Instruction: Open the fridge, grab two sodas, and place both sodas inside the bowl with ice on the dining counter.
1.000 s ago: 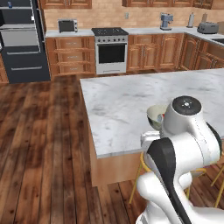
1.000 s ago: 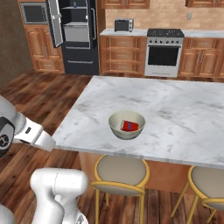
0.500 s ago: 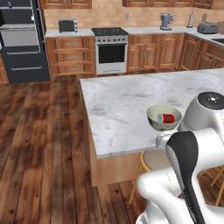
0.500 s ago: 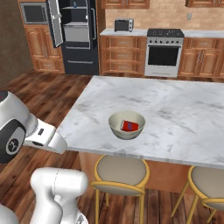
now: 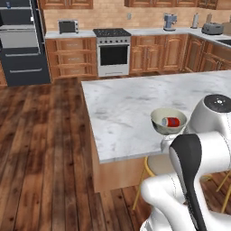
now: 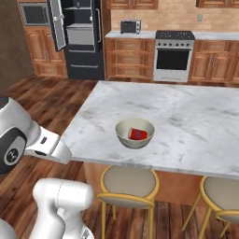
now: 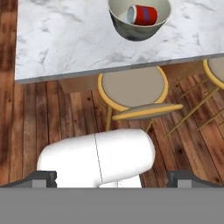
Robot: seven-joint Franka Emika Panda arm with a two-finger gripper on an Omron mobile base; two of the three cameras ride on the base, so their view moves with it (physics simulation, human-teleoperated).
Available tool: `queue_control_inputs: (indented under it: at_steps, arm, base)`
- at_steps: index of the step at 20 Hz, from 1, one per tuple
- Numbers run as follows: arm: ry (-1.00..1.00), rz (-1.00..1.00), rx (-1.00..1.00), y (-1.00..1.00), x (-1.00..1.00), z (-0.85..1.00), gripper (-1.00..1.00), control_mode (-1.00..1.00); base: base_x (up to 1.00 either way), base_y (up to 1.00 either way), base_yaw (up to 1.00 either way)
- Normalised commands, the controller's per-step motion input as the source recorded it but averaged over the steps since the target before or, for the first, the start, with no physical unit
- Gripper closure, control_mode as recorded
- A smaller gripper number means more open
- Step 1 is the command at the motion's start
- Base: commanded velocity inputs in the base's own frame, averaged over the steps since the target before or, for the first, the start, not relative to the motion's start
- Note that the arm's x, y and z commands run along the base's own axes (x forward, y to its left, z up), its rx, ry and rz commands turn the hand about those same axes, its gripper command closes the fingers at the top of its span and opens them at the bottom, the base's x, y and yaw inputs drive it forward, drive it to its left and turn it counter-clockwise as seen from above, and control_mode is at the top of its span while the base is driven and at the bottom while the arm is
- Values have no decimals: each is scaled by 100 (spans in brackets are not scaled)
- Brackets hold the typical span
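— Gripper (image 7: 112, 177) first: how is it sitting?
— Its two dark fingertips (image 7: 43, 177) are standing far apart at the bottom of the hand view, released and holding nothing, hanging over the wooden floor (image 7: 52, 127) off the edge of the dining counter (image 7: 65, 39).
— Where is the bowl with ice (image 6: 135, 133) sitting?
— On the dining counter, near the edge that faces the stools (image 6: 129, 186), just above one yellow-legged stool.
— And the sodas?
— A red soda (image 6: 138, 135) is lying on its side inside the bowl, its silver top showing in the hand view. I am not seeing ice clearly from any angle.
— What is the fridge (image 6: 83, 39) doing?
— It is standing against the far wall with an upper door swung open, grey shelves showing inside. A small blue thing is sitting on the top shelf, too small to tell what it is.
— Anything beside it?
— Wooden cabinets and a steel-fronted oven range (image 5: 113, 53) are lining the back wall.
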Motion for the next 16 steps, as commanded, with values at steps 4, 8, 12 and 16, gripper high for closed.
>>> queue_control_inputs:
  at_steps: [4,8,12,16]
  arm:
    - [0,0,0,0,0,0,-100,100]
    - [0,0,0,0,0,0,-100,100]
    - [0,0,0,0,0,0,-100,100]
    - [0,0,0,0,0,0,-100,100]
  base:
    - [18,86,-21]
    - [38,100,-33]
    - [48,100,-38]
    - [51,96,-40]
